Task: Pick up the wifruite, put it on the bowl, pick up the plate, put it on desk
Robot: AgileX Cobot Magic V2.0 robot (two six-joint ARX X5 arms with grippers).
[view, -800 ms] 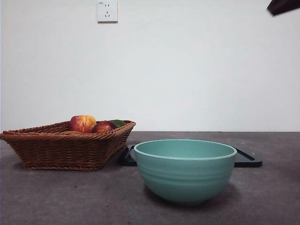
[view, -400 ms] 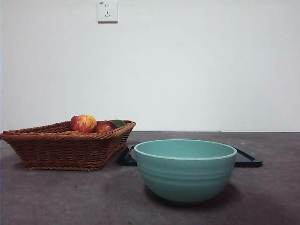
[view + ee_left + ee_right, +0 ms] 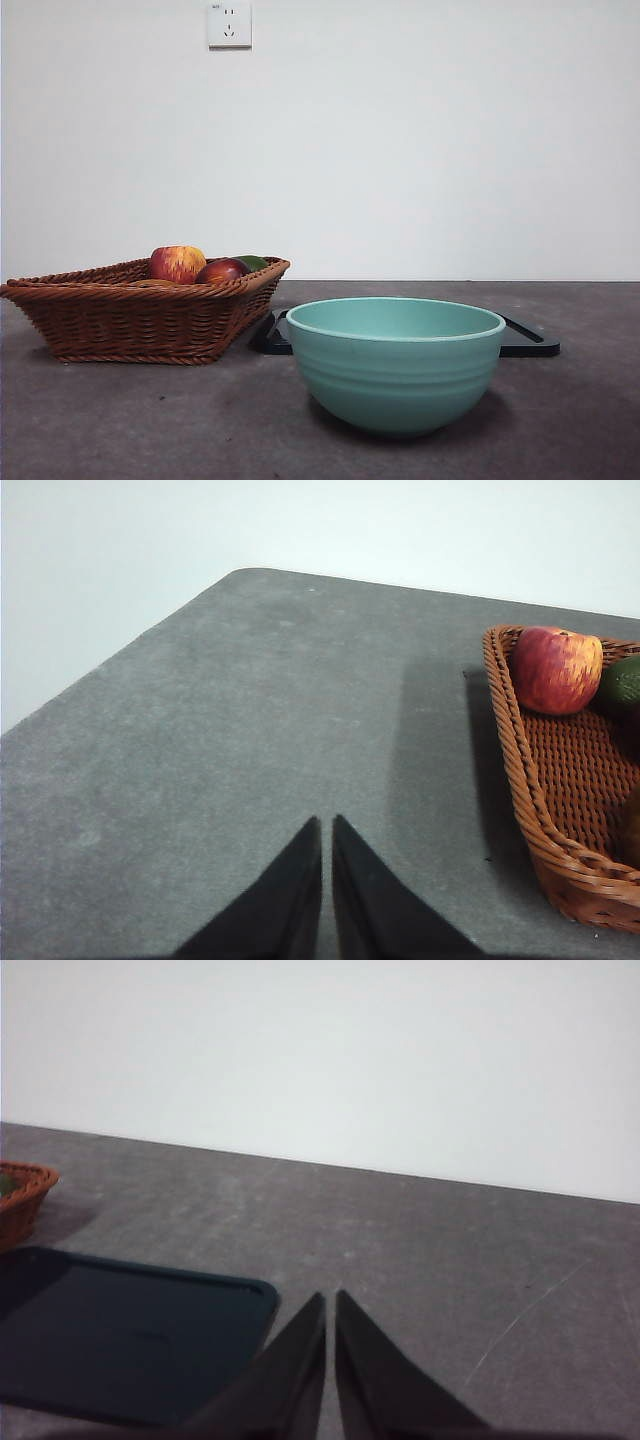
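Note:
The teal-green bowl [image 3: 395,365] stands on the desk [image 3: 150,420] at the front centre, and nothing shows above its rim. Behind it lies the flat dark plate [image 3: 528,342], seen close in the right wrist view as a dark plate [image 3: 120,1330]. Just above the wicker basket's [image 3: 140,320] rim shows a dull brown sliver, the wifruite [image 3: 152,283], mostly hidden. My left gripper [image 3: 327,825] hangs shut over bare desk beside the basket [image 3: 560,780]. My right gripper [image 3: 330,1300] is shut above the desk at the plate's corner. Neither holds anything.
The basket also holds a red-yellow apple [image 3: 177,263], a dark red fruit [image 3: 222,270] and a green fruit [image 3: 252,262]. The apple [image 3: 556,668] sits at the basket's far corner. A wall socket [image 3: 229,23] is on the white wall behind.
The dark arm tip at the front view's top right corner a second ago has left the picture. Bowl, basket and plate have not moved.

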